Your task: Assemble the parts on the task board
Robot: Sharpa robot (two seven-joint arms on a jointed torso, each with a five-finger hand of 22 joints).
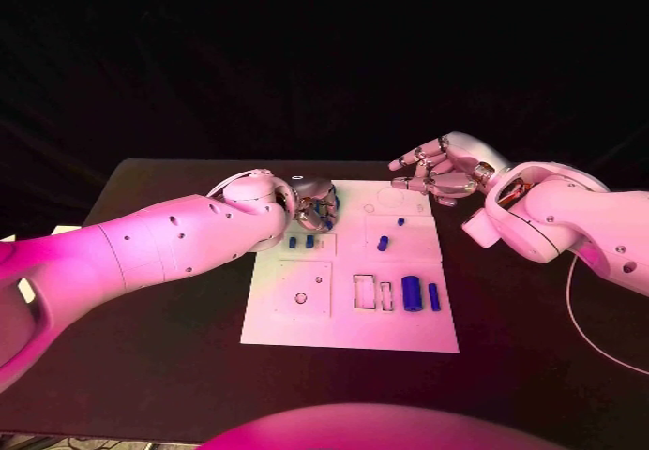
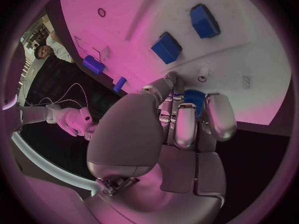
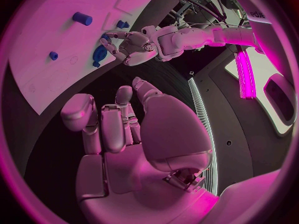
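Gripping a blue part (image 2: 192, 97) at the task board's (image 1: 339, 323) far-left corner is the left robot hand (image 1: 314, 203), while the right robot hand (image 1: 444, 167) hovers empty, fingers apart.

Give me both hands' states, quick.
Left hand: fingers curled around a blue part at the task board edge.
Right hand: holds nothing, fingers apart.

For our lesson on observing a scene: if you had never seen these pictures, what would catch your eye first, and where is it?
First, the white task board in the middle of the black table, with small blue parts scattered on it. Next, the left hand down at the board's far left corner, its fingers curled over a blue part. The right hand hovers beyond the board's far right corner, holding nothing.
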